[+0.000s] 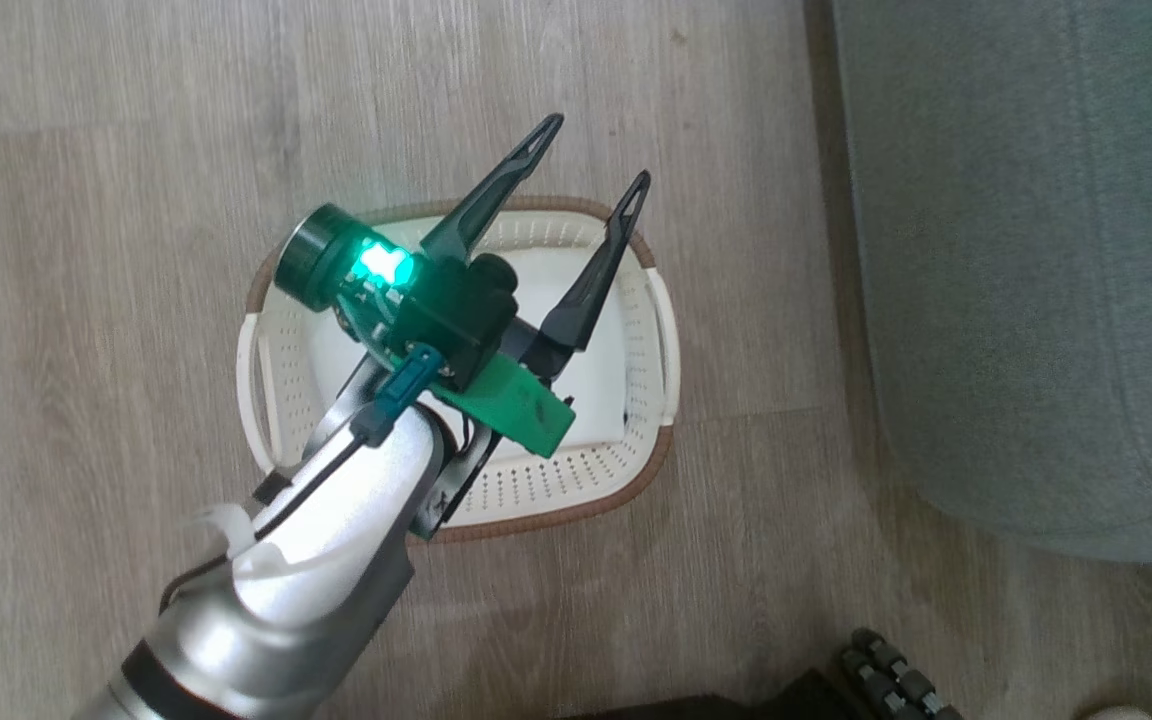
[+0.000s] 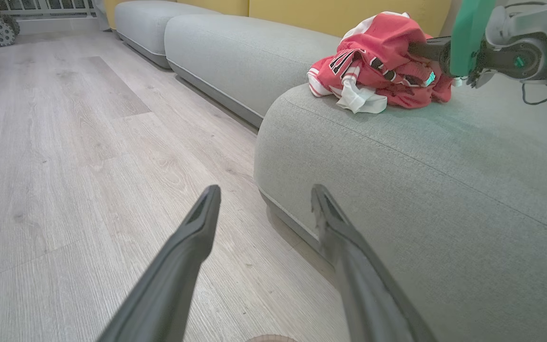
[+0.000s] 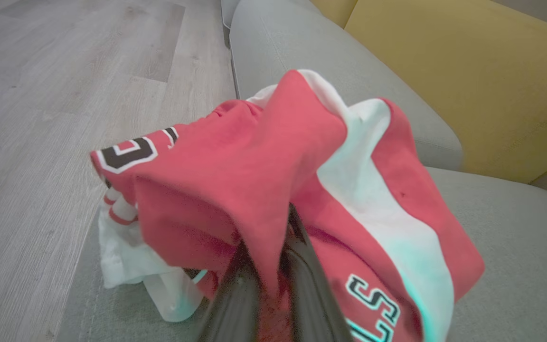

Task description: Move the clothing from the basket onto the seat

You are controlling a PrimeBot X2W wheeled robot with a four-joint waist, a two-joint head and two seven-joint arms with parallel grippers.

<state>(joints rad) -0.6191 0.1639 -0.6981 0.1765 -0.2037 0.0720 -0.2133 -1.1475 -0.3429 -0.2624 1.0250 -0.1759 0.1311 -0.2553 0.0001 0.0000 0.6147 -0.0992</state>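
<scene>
The step in hand looks like the set-down: the clothing (image 3: 273,156) lies in a red and white heap on the seat (image 2: 397,190), near its left front corner, and the right gripper (image 3: 271,237) is buried in it, jaws almost together with a fold of red cloth pinched between them. The basket (image 1: 536,495) sits on the floor (image 1: 86,250) left of the seat and looks empty, so the job seems close to done. The left gripper (image 1: 594,155) hangs over the basket with its jaws spread wide and nothing in them. The next move calls for the right jaws to part fully and draw back up and away from the heap, slowly enough that the slippery cloth does not cling and trail after a finger. The heap is close to the cushion's rounded edge, so a tug could slide it to the floor. A yellow backrest (image 3: 468,80) stands behind the seat, and further cushions (image 2: 235,52) lie far along the sofa; nothing blocks the retreat.
</scene>
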